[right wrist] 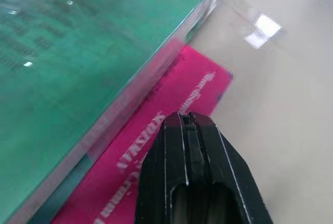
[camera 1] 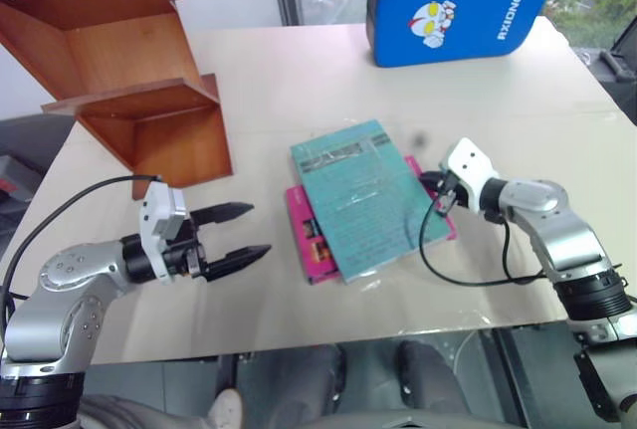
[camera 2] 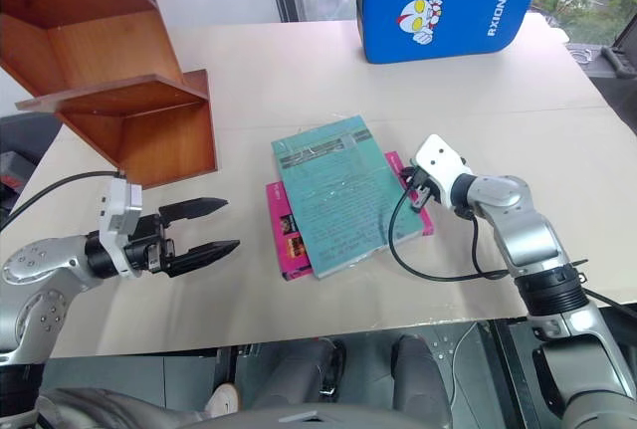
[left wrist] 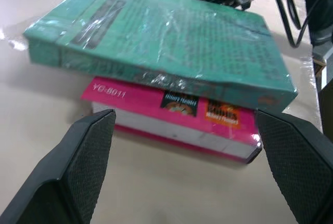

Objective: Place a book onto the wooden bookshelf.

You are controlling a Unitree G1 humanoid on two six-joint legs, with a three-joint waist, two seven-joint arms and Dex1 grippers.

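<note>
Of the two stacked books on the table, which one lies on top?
The larger teal paperback book lies on top; the smaller magenta-pink book is underneath, showing only along its edges.

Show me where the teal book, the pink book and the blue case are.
teal book (camera 1: 360,200), left eye view, middle of its cover.
pink book (left wrist: 171,117), left wrist view, its spine under the teal one.
blue case (camera 1: 488,26), left eye view, its front face.
</note>
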